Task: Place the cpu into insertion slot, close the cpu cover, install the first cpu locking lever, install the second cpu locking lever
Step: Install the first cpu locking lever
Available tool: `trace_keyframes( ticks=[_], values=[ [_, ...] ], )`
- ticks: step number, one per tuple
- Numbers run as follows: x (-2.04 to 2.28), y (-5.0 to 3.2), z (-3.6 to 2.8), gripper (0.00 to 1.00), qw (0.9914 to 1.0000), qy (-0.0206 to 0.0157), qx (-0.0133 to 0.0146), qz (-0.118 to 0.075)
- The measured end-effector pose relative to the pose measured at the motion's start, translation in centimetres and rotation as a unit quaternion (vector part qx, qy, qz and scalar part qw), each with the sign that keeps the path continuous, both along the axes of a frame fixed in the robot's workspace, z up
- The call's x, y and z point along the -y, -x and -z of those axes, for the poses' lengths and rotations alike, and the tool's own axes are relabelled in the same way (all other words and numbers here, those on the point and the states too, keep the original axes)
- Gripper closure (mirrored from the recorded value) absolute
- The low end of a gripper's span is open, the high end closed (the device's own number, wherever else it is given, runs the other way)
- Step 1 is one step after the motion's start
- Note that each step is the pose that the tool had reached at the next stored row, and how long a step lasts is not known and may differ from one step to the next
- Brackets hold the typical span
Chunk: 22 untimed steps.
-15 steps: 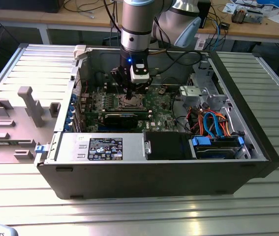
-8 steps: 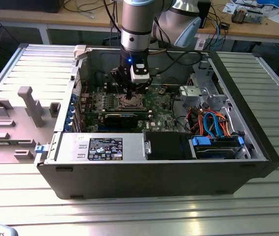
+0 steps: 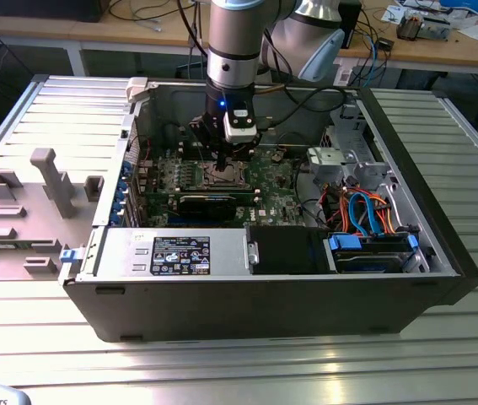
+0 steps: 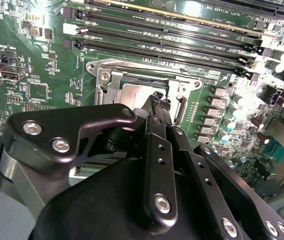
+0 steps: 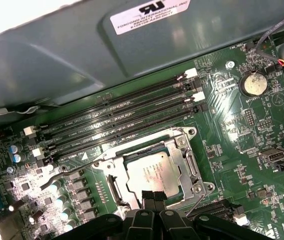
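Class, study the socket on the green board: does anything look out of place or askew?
The thin silvery wire lever angles away from the silvery square metal cover frame instead of lying along it, looking unlatched. The silvery-tan square cpu sits squarely inside.

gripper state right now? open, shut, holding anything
Gripper: shut, fingertips together and holding nothing, poised at the edge of the cpu cover, which lies closed over the cpu in the insertion slot.

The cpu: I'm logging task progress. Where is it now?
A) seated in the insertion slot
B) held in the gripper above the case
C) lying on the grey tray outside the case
A: the cpu lies flat inside the insertion slot, with the gripper at its edge.
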<state>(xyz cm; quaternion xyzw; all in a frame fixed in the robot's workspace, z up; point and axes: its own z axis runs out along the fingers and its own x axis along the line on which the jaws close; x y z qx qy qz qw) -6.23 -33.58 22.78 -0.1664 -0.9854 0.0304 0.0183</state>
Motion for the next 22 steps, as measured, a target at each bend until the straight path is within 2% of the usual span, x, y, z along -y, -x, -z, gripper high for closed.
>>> trace_keyframes(
  ticks=[22],
  values=[
    [0.0,0.0,0.0,0.89,0.99995,0.0,0.0,-0.01]
  ],
)
